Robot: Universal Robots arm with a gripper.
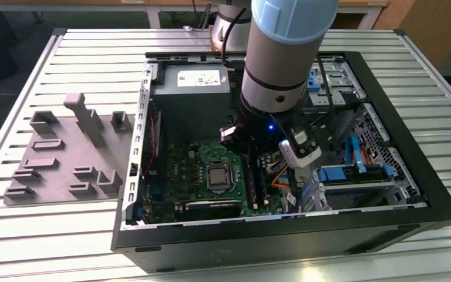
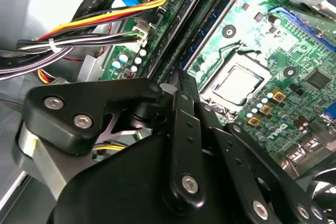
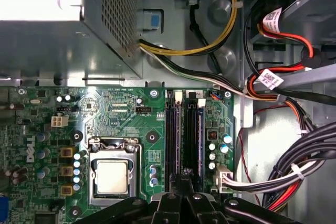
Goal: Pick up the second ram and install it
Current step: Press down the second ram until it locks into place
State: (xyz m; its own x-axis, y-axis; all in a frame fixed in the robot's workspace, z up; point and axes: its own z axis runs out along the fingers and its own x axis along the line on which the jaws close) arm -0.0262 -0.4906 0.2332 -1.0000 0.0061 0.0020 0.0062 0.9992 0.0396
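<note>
Gripper (image 3: 185,174) down inside the open PC case (image 1: 413,226), jaws pinched narrow right over the second ram (image 3: 200,132) seated in its slot; cable bundle (image 3: 294,174) crowding close alongside

Exterior view: high, oblique, set back, over open computer case (image 1: 288,229) on slatted table (image 1: 92,235). Both wrist views: close above motherboard (image 3: 105,108) (image 2: 252,51), sharing processor socket (image 3: 113,174) (image 2: 236,85).
</note>
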